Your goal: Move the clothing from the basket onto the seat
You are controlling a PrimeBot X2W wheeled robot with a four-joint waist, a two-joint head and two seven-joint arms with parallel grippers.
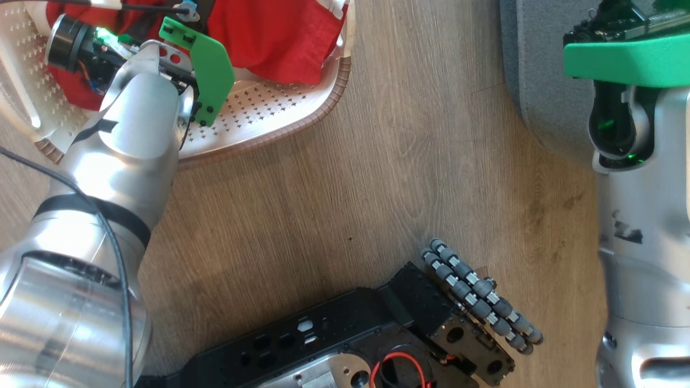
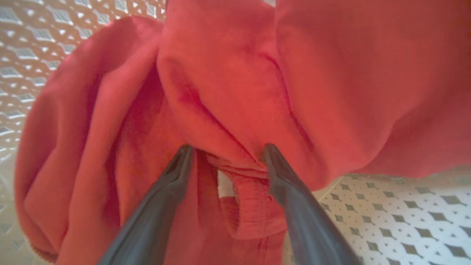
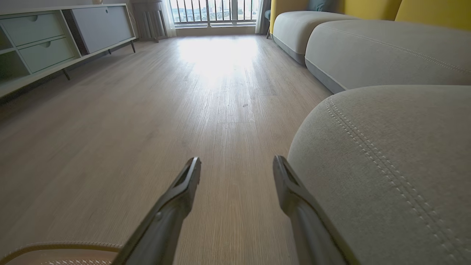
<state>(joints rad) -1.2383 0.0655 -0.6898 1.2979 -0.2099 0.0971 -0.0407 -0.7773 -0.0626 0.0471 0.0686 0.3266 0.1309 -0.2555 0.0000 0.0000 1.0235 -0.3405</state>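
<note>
Two grippers, both spread wide, nothing held. Head view: the clothing (image 1: 269, 37) is piled inside the basket (image 1: 259, 110), under the left arm. Left wrist: red folds are straddled by the left gripper (image 2: 226, 149), dead ahead. Right wrist: the right gripper (image 3: 235, 162) is parked outside the basket, beside the seat (image 3: 386, 165).

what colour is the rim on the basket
The rim is brown and braided, on the cream-white basket; best in the head view.

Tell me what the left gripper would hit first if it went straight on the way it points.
The red clothing. The left gripper, open, straddles a fold of it in the basket, tips seemingly at the fabric, though depth is unclear.
</note>
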